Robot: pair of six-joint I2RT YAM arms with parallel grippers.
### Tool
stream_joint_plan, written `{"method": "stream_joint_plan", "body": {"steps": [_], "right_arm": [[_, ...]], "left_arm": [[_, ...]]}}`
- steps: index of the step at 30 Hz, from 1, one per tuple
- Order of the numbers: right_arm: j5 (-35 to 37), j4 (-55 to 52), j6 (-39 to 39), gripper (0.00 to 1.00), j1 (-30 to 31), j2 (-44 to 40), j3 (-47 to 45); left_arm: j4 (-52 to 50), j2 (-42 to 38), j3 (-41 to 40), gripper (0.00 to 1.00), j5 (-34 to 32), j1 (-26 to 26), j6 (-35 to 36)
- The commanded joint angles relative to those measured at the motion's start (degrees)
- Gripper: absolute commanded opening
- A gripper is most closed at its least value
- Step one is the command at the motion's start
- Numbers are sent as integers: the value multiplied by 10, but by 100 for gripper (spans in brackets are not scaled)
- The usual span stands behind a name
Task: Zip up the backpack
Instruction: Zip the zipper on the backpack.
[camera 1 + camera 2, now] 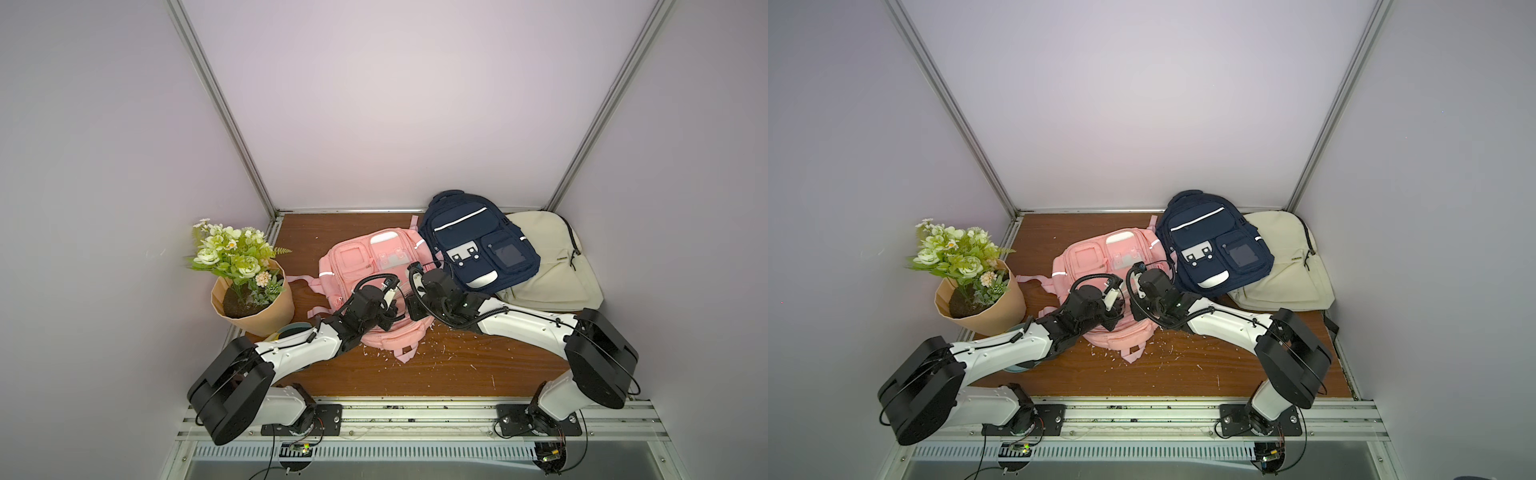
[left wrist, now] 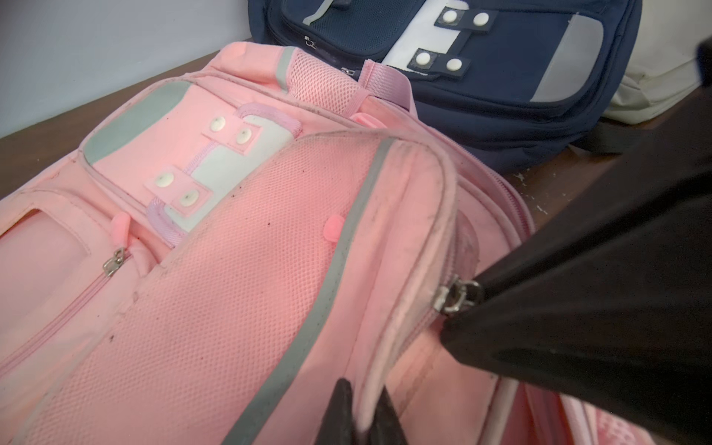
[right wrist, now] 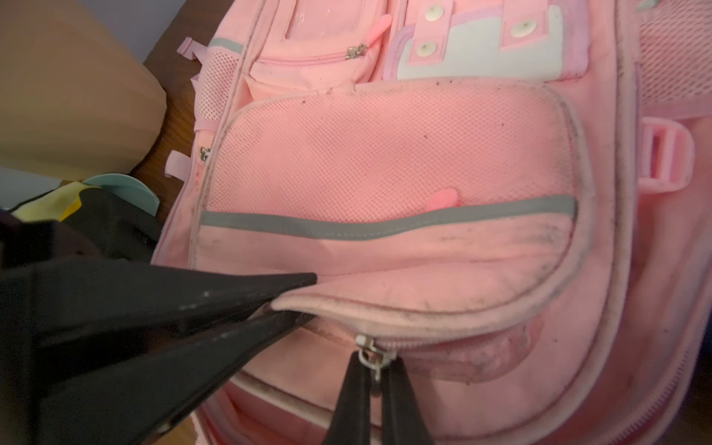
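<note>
Lying flat and front-up on the brown wooden tabletop in both top views: the pink fabric backpack, both arms bent over its near end. Gaping along part of its length: the zip of the backpack's mesh front pocket, the one crossed by a grey reflective stripe. Clamped shut on the small silver metal zipper pull of that pocket: the right gripper, a black finger on either side. Pinched closed on the pocket's piped pink rim, just beside the pull on the zipped side: the left gripper; same pinch seen in the left wrist view, fabric squeezed between the two black fingertips. Parted on the pull's other side: the pink zip teeth.

Touching the pink backpack's far corner on the right: a navy blue backpack with white trim, itself overlapping a cream canvas backpack farther out the same way. Standing off the pink backpack's left side, near a loose strap: a tan faceted pot of green and white flowers. Scattered on the wood by the backpack's near end: white flecks.
</note>
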Motion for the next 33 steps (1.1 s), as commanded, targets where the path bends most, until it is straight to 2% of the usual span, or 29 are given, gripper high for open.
{"method": "stream_joint_plan", "body": {"steps": [1, 7, 15, 21, 25, 33], "right_arm": [[27, -35, 9, 0, -53, -43, -14], [10, -71, -30, 0, -139, -40, 5], [27, -79, -51, 0, -206, 43, 89], [54, -75, -68, 0, -221, 82, 165], [40, -71, -84, 0, -221, 107, 202], [97, -61, -61, 0, -220, 88, 167]], "left_arm": [[4, -33, -18, 10, -45, 3, 3], [16, -52, -32, 9, -39, 3, 15], [32, -62, -40, 7, -33, -25, 39], [40, -43, -32, 6, -43, -72, 69], [43, -41, -32, 6, -42, -89, 80], [48, -47, -35, 5, -34, -90, 83]]}}
